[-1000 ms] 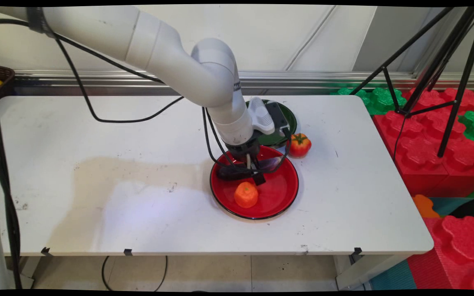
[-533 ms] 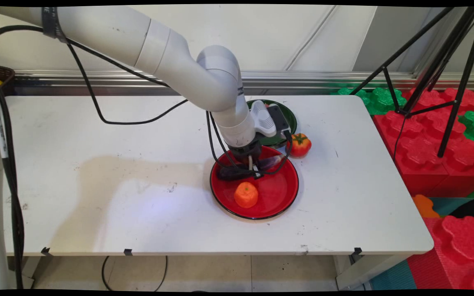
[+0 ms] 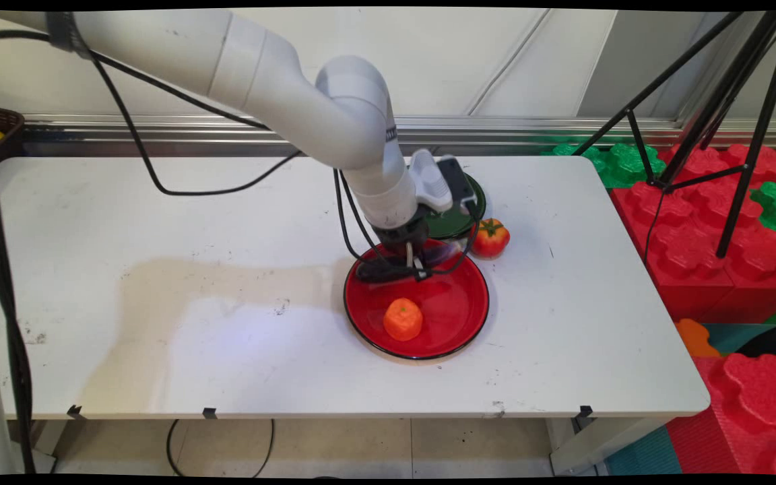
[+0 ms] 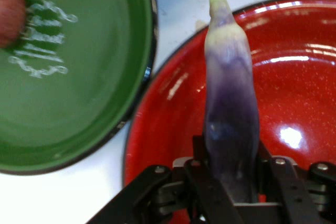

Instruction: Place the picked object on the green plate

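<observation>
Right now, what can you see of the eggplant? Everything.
The eggplant is a slim toy, glossy like plastic, dark purple along the body and fading to a pale cream-green tip. The end effector is shut around its middle, one finger on each side, with the tip pointing away from the hand. It is over the far part of the red plate; whether it touches the plate cannot be told. The green plate and tomato lie just beyond it.
</observation>
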Available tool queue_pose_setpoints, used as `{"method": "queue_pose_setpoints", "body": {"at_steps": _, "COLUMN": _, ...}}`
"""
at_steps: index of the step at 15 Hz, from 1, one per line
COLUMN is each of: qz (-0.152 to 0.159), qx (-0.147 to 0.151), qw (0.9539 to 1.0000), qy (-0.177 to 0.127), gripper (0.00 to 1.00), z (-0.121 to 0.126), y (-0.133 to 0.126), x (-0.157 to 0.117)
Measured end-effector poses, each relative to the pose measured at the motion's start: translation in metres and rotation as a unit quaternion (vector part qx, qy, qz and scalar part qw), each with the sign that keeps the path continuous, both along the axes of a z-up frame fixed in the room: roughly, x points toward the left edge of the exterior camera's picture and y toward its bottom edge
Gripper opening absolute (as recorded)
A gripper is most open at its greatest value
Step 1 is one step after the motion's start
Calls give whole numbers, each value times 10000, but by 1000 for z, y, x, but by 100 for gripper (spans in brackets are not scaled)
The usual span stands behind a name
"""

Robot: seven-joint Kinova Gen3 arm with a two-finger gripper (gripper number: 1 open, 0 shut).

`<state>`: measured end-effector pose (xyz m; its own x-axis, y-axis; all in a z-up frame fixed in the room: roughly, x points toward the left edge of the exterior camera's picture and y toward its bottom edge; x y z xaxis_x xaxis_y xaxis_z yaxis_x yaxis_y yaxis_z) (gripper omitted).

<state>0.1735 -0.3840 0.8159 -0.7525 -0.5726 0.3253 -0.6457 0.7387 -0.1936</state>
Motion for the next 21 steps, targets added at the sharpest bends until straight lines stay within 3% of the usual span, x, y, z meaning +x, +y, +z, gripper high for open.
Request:
{"method": "queue_pose_setpoints", "body": {"at_steps": 7, "qz": 369, "qx": -464, "qw": 9982, "qy": 86, "gripper": 0, "z": 57, "y": -4, "x": 4}}
{"method": "queue_pose_setpoints", "body": {"at_steps": 12, "qz": 906, "qx": -915, "qw": 9915, "qy": 210, "gripper": 0, "z": 95, "y": -28, "x": 12}}
{"method": "queue_pose_setpoints", "body": {"at_steps": 21, "qz": 1708, "qx": -1235, "qw": 9771, "qy": 299, "gripper": 0, "z": 99, "y": -86, "x": 37}}
